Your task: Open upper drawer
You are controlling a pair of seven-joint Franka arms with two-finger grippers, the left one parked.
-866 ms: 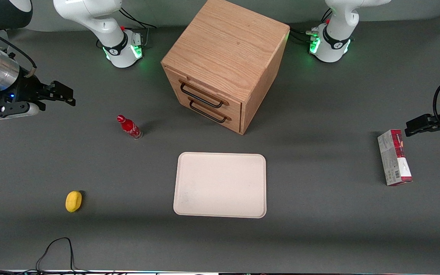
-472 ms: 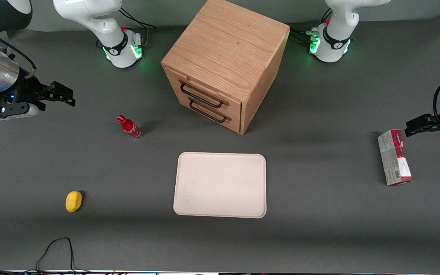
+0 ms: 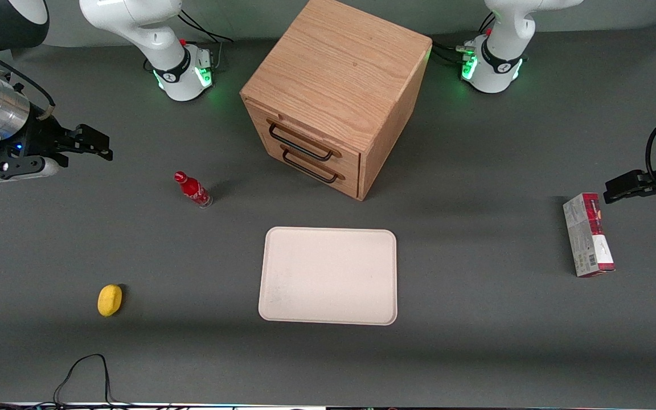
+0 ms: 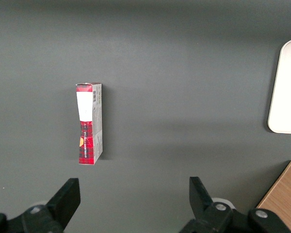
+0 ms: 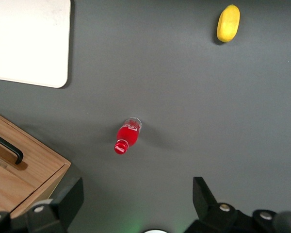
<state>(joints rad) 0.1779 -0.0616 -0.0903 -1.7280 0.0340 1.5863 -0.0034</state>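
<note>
Oak-grain wooden cabinet [image 3: 336,85], matt grey table [image 3: 476,341], glossy red bottle [image 3: 193,189].

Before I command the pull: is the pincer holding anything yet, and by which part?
Nothing is held. The pincer hangs open at the working arm's end of the table, well apart from the upper drawer, whose handle is untouched.

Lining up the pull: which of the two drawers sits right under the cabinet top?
The upper drawer: its black handle lies above the lower drawer. Both look shut. The open hand hovers toward the working arm's end.
</note>
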